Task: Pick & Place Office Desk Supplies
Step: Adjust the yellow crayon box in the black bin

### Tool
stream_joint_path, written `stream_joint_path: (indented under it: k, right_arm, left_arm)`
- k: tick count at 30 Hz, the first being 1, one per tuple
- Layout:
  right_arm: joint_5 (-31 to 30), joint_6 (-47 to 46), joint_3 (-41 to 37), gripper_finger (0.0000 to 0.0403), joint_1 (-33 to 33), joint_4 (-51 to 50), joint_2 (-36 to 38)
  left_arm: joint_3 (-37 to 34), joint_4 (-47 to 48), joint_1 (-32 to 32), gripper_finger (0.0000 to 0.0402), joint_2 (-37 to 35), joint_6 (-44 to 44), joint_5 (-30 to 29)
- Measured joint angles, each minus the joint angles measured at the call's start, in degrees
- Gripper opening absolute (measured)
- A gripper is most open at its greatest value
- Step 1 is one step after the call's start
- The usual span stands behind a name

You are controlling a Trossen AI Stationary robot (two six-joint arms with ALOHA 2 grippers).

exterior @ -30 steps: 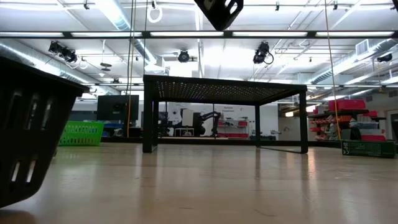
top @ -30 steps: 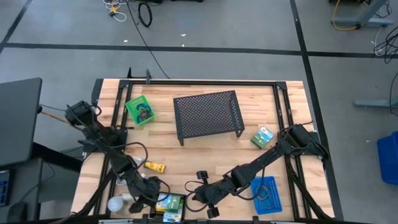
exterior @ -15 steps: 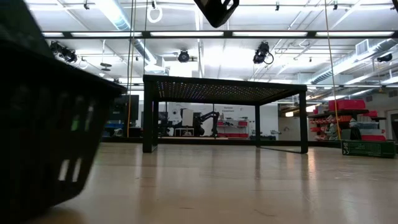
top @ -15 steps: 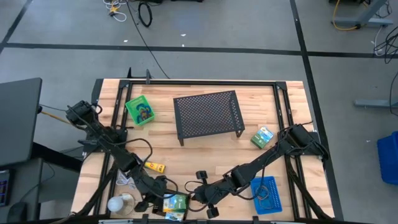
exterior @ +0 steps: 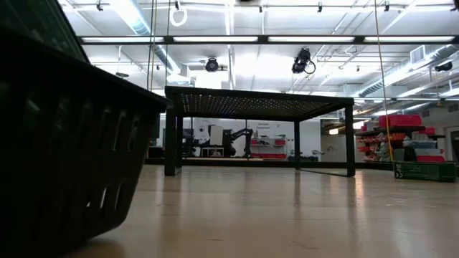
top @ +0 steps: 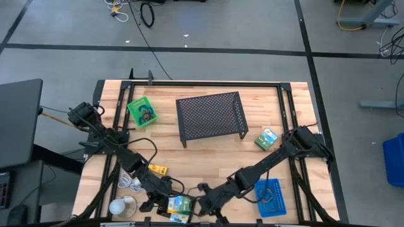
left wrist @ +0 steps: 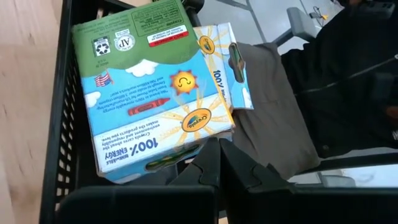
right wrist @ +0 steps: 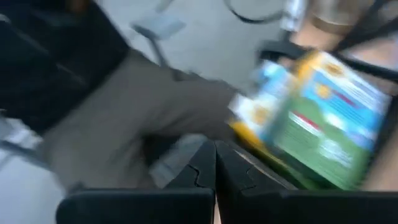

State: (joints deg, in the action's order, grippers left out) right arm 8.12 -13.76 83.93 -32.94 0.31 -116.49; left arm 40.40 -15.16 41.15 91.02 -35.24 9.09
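A black tray (top: pixel 169 213) sits at the table's near edge and holds green-blue crayon packets (top: pixel 180 203). It fills the left of the low view (exterior: pixel 64 143). My left gripper (top: pixel 163 199) is at the tray's left side, with its fingers shut at the tray's rim (left wrist: pixel 217 163). My right gripper (top: pixel 201 203) hovers just right of the tray, shut and touching nothing (right wrist: pixel 215 163). One more green-blue packet (top: pixel 267 139) lies flat on the right side of the table. A yellow block (top: pixel 157 169) lies behind my left arm. My left gripper has its shut fingers (left wrist: pixel 208 165) at the rim of the black tray's wall (left wrist: pixel 143 190), beside the packet inside (left wrist: pixel 155 99). The fingers themselves hide the place of contact, so the kind of hold cannot be told. Whether the tray rests on the table, I cannot tell.
A black mesh shelf (top: pixel 211 115) stands at the far middle. A green tray (top: pixel 141 111) is far left and a blue tray with loops (top: pixel 270 197) near right. A white ball (top: pixel 118 205) and white cable (top: pixel 128 181) lie near left. A person (left wrist: pixel 348 81) stands beyond the near edge.
My left gripper has moved toward the table's right along the near edge, and the black tray with its packets has travelled with it. The tray now looms larger in the low view. My right gripper has shifted toward the table's near edge and left the top of the low view.
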Motion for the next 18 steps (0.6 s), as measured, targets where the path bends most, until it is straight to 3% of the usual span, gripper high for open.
stream_joint_path:
  k: [7,18]
  right_arm:
    - [5.8,-4.6,0.0,0.0000,0.3,5.6,-4.3]
    - [-1.8,-4.4,1.0,0.0000,0.3,10.1,-7.0]
  left_arm:
    - [0.2,0.0,-0.4,0.0001,0.0,1.0,-0.4]
    - [0.7,0.1,-1.2,0.0001,0.0,2.4,0.4]
